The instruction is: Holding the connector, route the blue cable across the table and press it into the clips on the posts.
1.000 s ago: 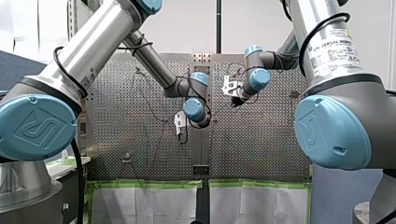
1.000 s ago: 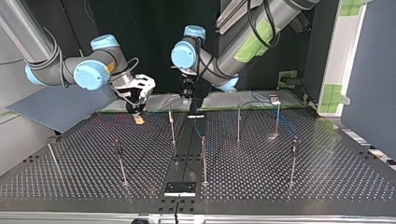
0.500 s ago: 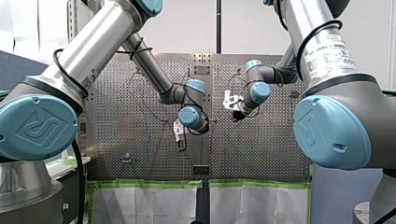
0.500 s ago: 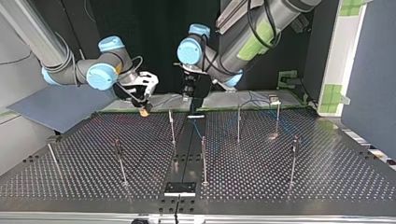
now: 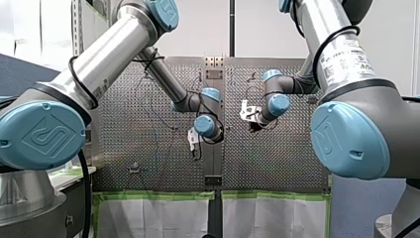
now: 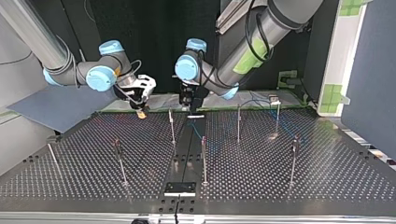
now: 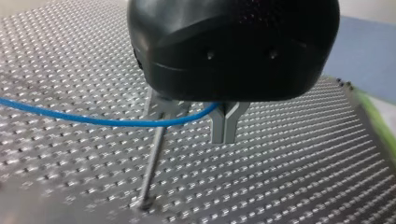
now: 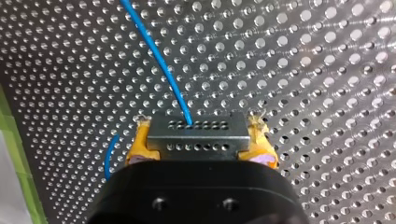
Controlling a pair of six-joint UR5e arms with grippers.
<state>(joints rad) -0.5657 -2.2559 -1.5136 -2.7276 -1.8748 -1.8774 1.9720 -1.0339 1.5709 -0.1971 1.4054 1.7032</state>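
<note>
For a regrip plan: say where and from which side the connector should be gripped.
Grip the connector across its two short ends, as my right gripper does now with its yellow pads. Come from the face opposite the blue cable: the block is rectangular, and the cable leaves the far face, so it would likely stay free.

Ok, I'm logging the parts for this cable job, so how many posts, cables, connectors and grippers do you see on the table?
Posts: 7
Blue cable: 1
Connector: 1
Grippers: 2, the left gripper and the right gripper
Total: 11
</note>
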